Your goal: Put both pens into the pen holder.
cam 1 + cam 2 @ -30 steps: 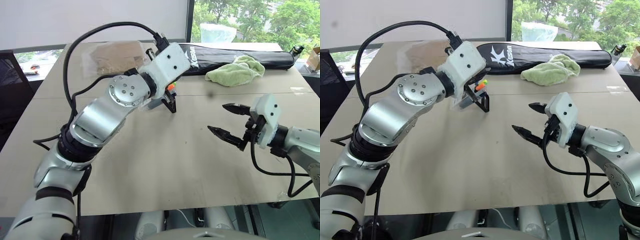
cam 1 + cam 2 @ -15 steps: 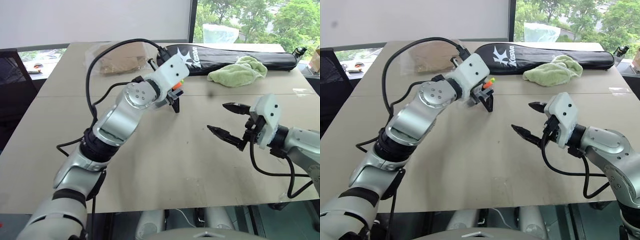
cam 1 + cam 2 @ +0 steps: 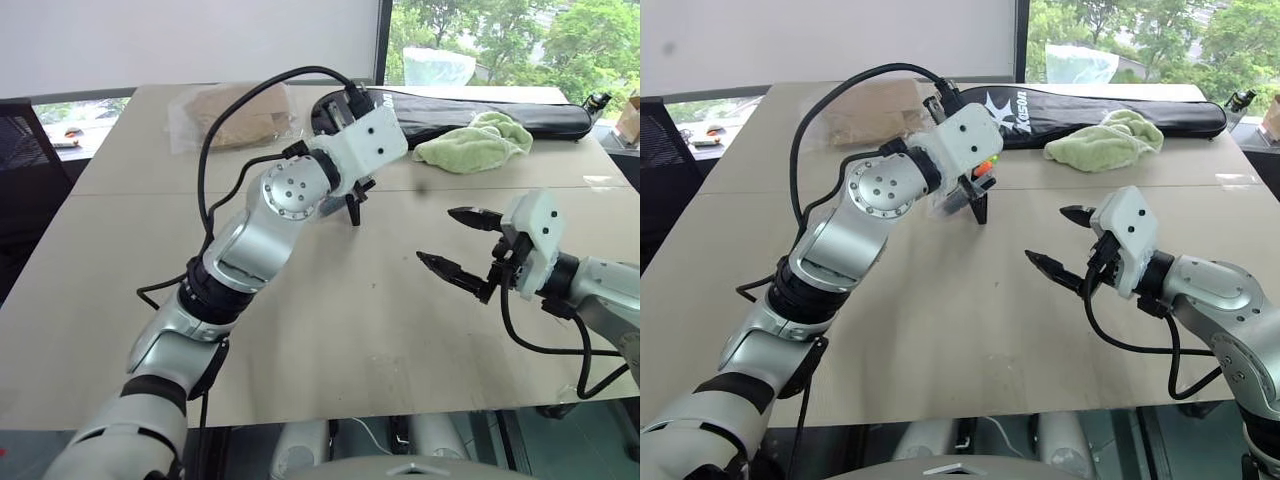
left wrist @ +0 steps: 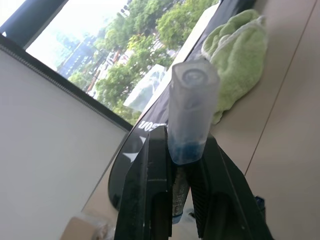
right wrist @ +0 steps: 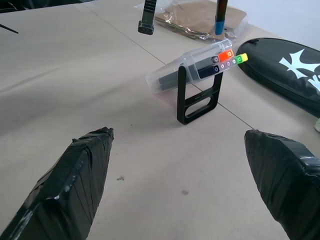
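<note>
The pen holder (image 5: 187,70) is a clear box tilted on a black stand (image 5: 197,97) near the table's middle. A pen with an orange cap (image 5: 225,54) lies inside it among other coloured ends. My left gripper (image 4: 185,145) is shut on the other pen (image 4: 192,110), whose clear cap has a blue end. In the right wrist view that pen (image 5: 220,15) hangs with its blue end close above the holder's raised open end. In the head views the left wrist housing (image 3: 365,150) covers most of the holder (image 3: 978,200). My right gripper (image 3: 437,236) stands open and empty to the holder's right.
A long black racket bag (image 3: 480,110) lies along the table's far edge with a green towel (image 3: 470,140) against it. A clear bag with brown contents (image 3: 235,115) sits at the far left. Bare tabletop (image 3: 350,320) stretches in front of the holder.
My left arm has swung to the right, carrying the pen over the holder, and its wrist has rolled. The right arm has not moved.
</note>
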